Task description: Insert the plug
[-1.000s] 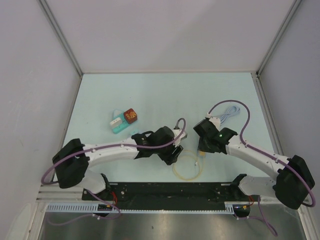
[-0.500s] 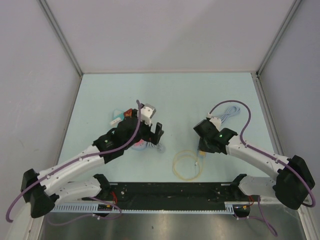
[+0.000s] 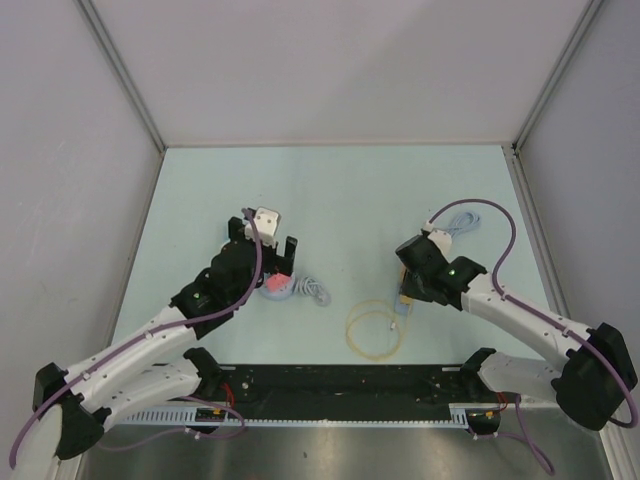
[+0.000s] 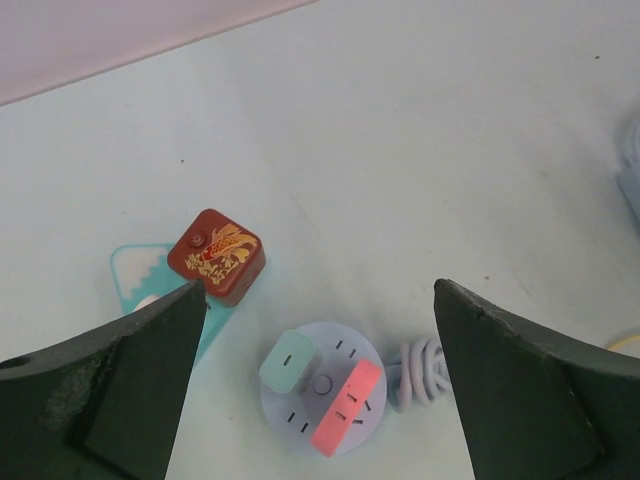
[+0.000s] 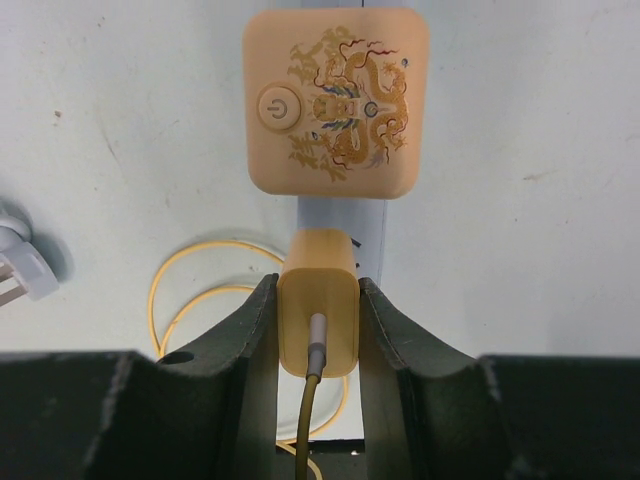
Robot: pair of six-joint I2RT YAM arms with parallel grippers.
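Right end effector (image 5: 318, 290) pinching a yellow plug (image 5: 317, 310), just short of a yellow dragon-printed socket cube (image 5: 336, 103), perhaps touching it, right side of worktop (image 3: 340, 190), left end effector (image 4: 318, 292) spread wide above a round lilac power strip (image 4: 322, 400), red cube (image 4: 216, 255) beside it

A pale blue table (image 3: 340, 190) sits inside plain light walls (image 3: 330, 70). On its left part lies a dark red cube (image 4: 216, 255) with a gold fish pattern and a small round button on its top face. The cube rests on the edge of a flat teal piece (image 4: 130, 272) with white wave marks. Near it, apart from the cube, lies a round lilac socket hub (image 4: 322, 385). A mint block (image 4: 289, 362) and a pink block (image 4: 347, 407) sit on the hub's top. A coiled pale cord (image 4: 420, 365) lies touching the hub's side. Further right lies a white plug (image 5: 20, 262), and at the far right what looks like a bundled pale cable (image 3: 462, 222).
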